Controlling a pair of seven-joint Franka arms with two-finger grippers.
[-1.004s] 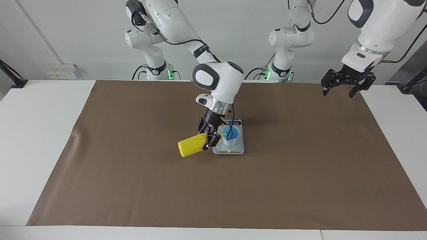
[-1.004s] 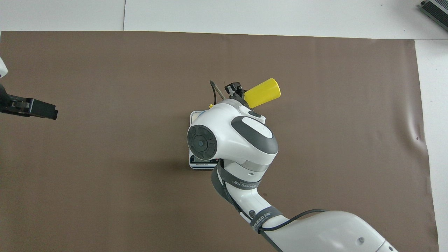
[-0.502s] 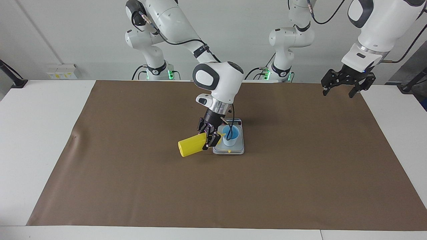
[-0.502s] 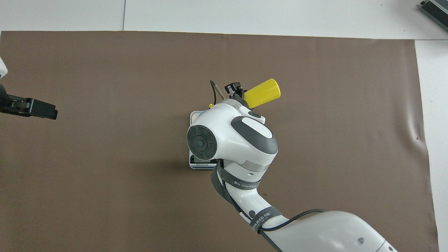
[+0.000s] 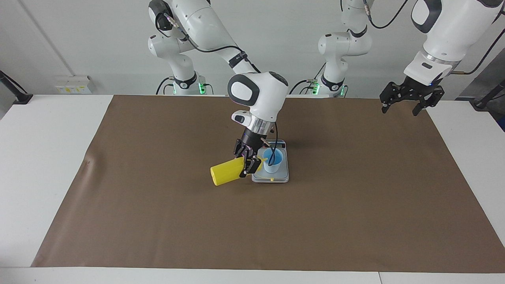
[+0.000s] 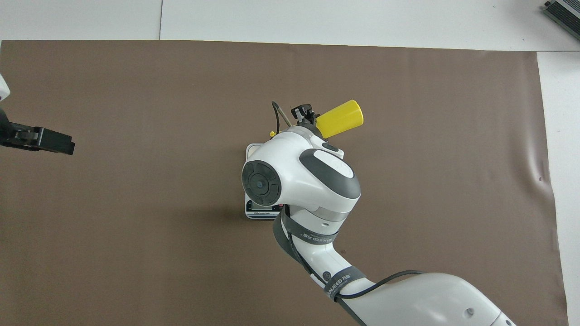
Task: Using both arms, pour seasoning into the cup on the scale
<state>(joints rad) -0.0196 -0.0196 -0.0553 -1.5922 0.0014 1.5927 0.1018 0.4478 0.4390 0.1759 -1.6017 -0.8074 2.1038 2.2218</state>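
Right gripper [image 5: 247,162] clamped on the yellow seasoning bottle [image 5: 227,174] near its shoulder, tipped nozzle-first over the cup [image 5: 273,160] on the scale [image 5: 276,178]. Bottle looks light, squeezable, slick plastic (grip low on the neck seems best). Brown mat [image 5: 158,221] flat; left gripper [image 5: 410,98] open, waiting over the mat's corner at the left arm's end.

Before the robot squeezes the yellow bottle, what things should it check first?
1. Right gripper shut on the seasoning bottle: ok.
2. Bottle tipped over, nozzle toward the cup: ok.
3. Cup upright on the scale: ok.
4. Nozzle tip right over the cup's opening: cannot tell, the gripper hides it.
5. Left gripper open, waiting over the mat's edge at the left arm's end, away from the pour: ok.
6. Seasoning already in the cup: cannot tell.
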